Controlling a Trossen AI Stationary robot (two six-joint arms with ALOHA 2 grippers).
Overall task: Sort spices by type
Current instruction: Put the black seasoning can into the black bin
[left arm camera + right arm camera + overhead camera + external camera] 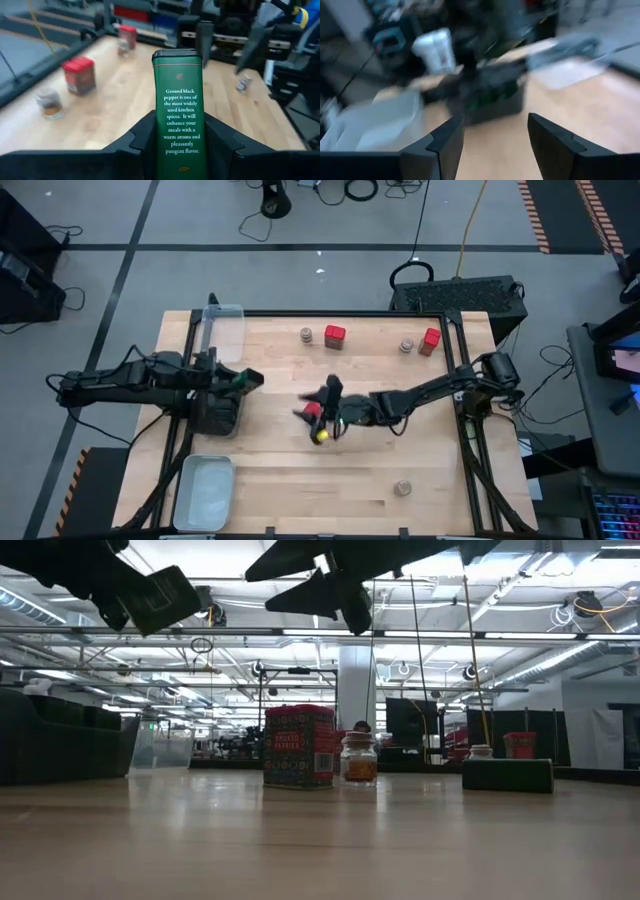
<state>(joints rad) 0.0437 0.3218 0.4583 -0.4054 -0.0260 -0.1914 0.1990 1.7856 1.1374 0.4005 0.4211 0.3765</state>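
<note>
**Spices part sorted, green tin in the left gripper**

Spices are still scattered over the table. Taking the dark tray [222,418] at the left edge as landmark: just above it the left gripper [243,380] is clenched on a green pepper tin [178,115], held tipped well over and clear of the wood. The tray seems to hold more dark tins, though the view is too blurred to count them. Right of the tray, near mid-table, the right gripper [322,420] hangs with its fingers apart and nothing between them in its wrist view; a red and a yellow item lie right by it in the high view, and I cannot tell what they are. Farther from the tray, along the far edge, stand a red tin [335,336] with a round jar [307,335] beside it, then another jar [406,346] and red tin [430,341]. One more jar [403,487] sits alone toward the near right. A clear tray [223,326] beyond the dark tray and a pale tray [204,492] on its near side look empty, so I judge that the red tins and jars remain to be sorted
</note>
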